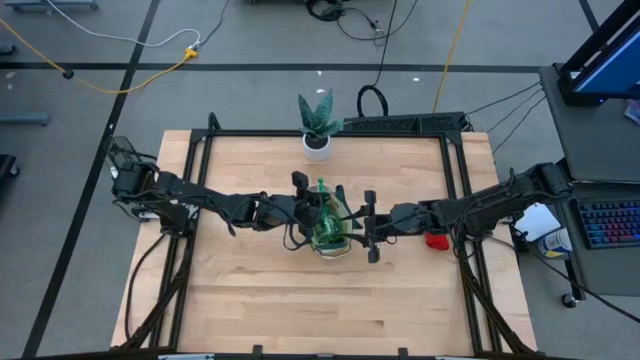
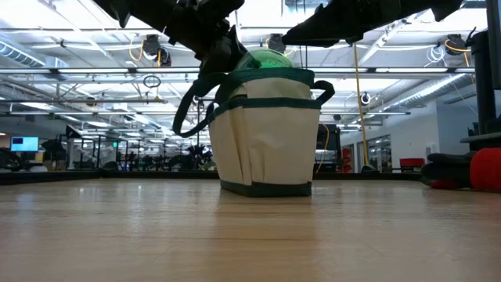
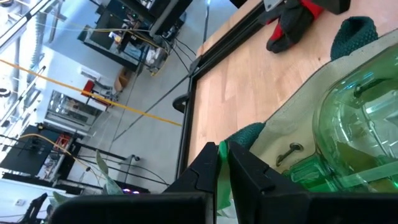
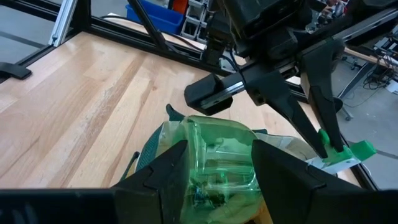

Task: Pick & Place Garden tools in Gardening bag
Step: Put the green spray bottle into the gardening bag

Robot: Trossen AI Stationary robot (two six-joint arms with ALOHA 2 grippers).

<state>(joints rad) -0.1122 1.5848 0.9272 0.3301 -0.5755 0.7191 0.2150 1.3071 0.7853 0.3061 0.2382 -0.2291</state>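
One spray bottle (image 1: 326, 226) in gardening bag (image 2: 266, 129).

Gardening bag (image 1: 330, 240) interior is mostly hidden by the green spray bottle (image 1: 326, 222) and both arms. Small red item (image 2: 487, 168) is cut off at the low view's right edge; type can't be told.

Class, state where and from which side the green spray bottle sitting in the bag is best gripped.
Probably its narrow spray head, from above: the green spray bottle sits sunk in the gardening bag, whose walls block its sides. The left gripper pinches that head; the right gripper hovers open above.
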